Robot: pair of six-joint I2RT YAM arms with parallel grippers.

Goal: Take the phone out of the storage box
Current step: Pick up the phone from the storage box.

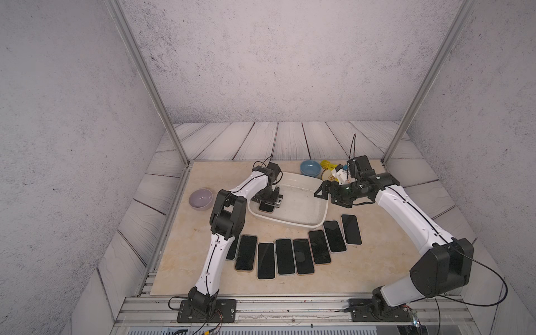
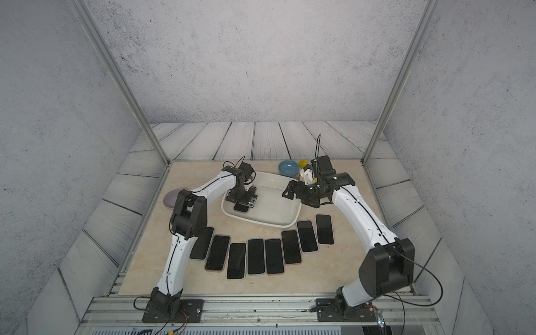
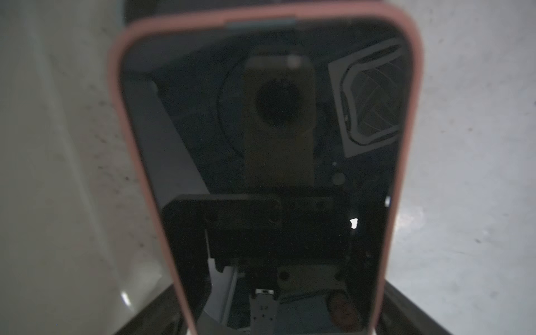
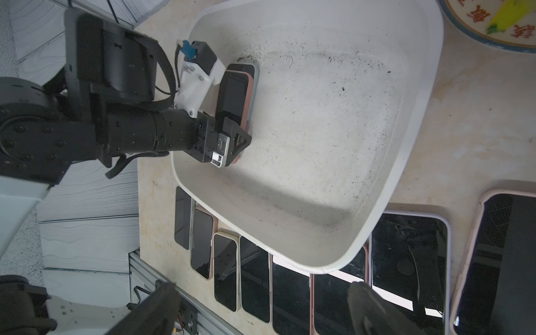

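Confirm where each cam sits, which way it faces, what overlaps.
Top views: stereo head above and behind the arm bases, looking down and forward over the table; left arm, right arm and storage box show in both.
Left wrist: on the left arm, facing down, close over the pink-cased phone in the box; its dark fingertips flank it.
Right wrist: on the right arm, looking across the box at the left gripper; right gripper fingertips at the frame edge.
Shared: both wrist views show that phone.
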